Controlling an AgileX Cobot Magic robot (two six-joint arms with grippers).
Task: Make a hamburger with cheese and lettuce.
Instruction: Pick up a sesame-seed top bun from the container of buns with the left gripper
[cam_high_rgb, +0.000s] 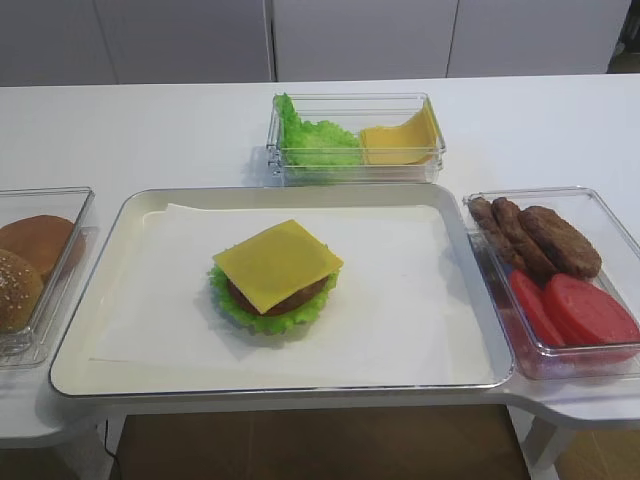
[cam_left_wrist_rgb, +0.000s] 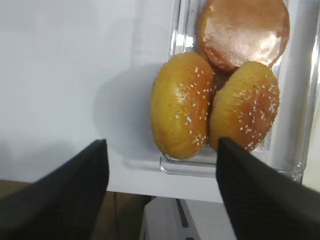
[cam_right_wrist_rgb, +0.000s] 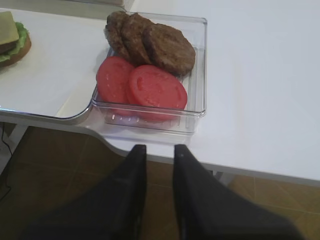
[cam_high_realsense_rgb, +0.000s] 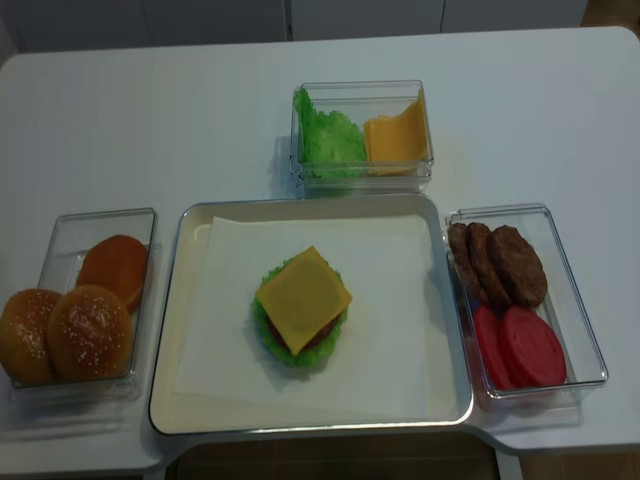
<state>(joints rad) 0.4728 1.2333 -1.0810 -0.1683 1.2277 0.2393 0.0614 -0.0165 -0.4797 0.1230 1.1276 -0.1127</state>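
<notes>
The white worktop (cam_high_realsense_rgb: 200, 120) carries everything, and the tray (cam_high_realsense_rgb: 190, 300) sits at its near middle as the assembly spot. Left of the tray, a clear box (cam_high_realsense_rgb: 60, 240) holds the buns (cam_high_realsense_rgb: 90, 330); another box (cam_high_realsense_rgb: 560, 260) right of the tray keeps patties and tomato within reach. On the tray's paper stands the hamburger (cam_high_realsense_rgb: 300, 310), uncapped: cheese (cam_high_realsense_rgb: 303, 293) over patty, lettuce (cam_high_realsense_rgb: 268, 340) frilling out beneath. The left gripper (cam_left_wrist_rgb: 162, 165) hovers to the left of the seeded buns, fingers (cam_left_wrist_rgb: 75, 185) spread wide, likely to fetch a top. The right gripper (cam_right_wrist_rgb: 160, 152) idles beside the tomato box, fingers apart.

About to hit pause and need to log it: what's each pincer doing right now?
Left pincer: open, holding nothing, to the left of the sesame buns.
Right pincer: open, holding nothing, short of the tomato slices.
</notes>
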